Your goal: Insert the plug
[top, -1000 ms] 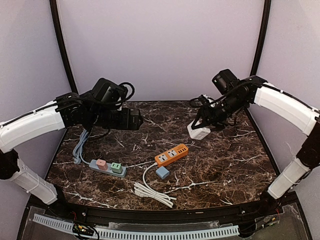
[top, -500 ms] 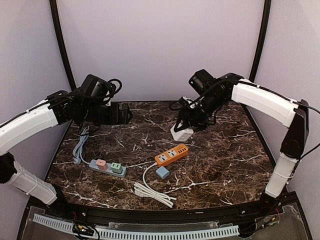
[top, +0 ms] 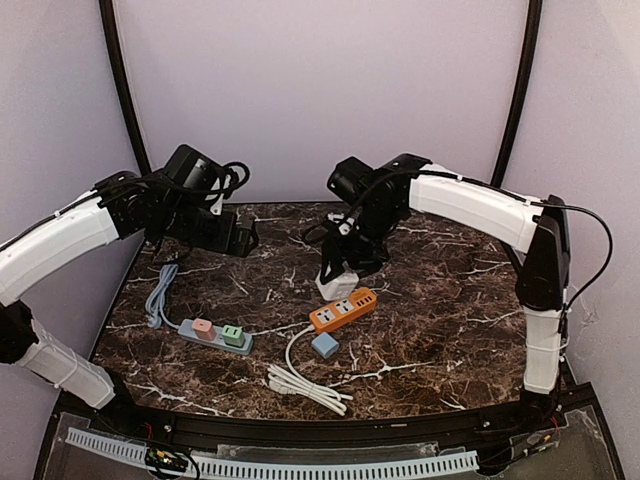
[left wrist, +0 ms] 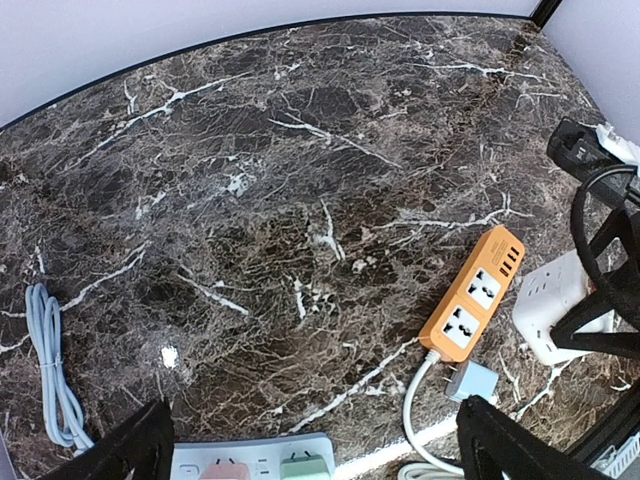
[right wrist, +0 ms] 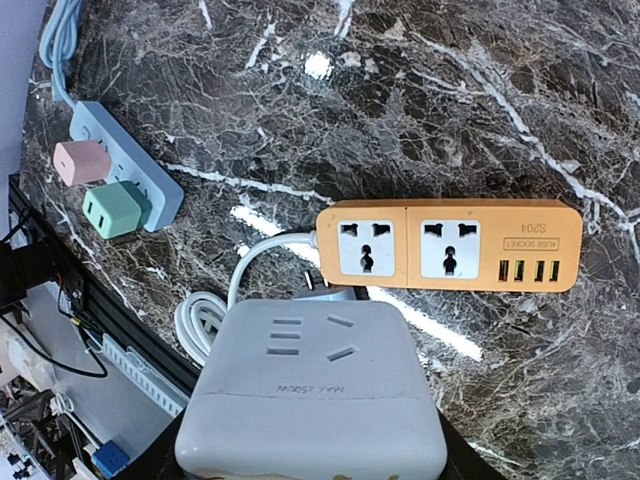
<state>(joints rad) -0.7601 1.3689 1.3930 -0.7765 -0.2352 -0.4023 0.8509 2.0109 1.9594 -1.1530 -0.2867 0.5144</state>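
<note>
A small blue plug (top: 324,345) lies on the marble beside the orange power strip (top: 343,309), prongs toward the strip (left wrist: 470,380). In the right wrist view only its edge (right wrist: 335,293) peeks out behind the cube. My right gripper (top: 340,272) is shut on a white socket cube (right wrist: 310,390) and hangs just above and behind the orange strip (right wrist: 450,245). The cube's slotted face looks at the camera. My left gripper (top: 245,238) is open and holds nothing, raised over the back left. Its fingertips (left wrist: 130,455) frame the bare marble.
A grey-blue power strip (top: 215,335) with a pink plug (top: 203,328) and a green plug (top: 233,335) in it lies front left, its cable (top: 158,295) running back. The orange strip's white cable (top: 300,385) is coiled near the front edge.
My right arm has swung left from the back right, carrying the white cube to just above the orange strip. The left arm has drawn back a little to the left.
</note>
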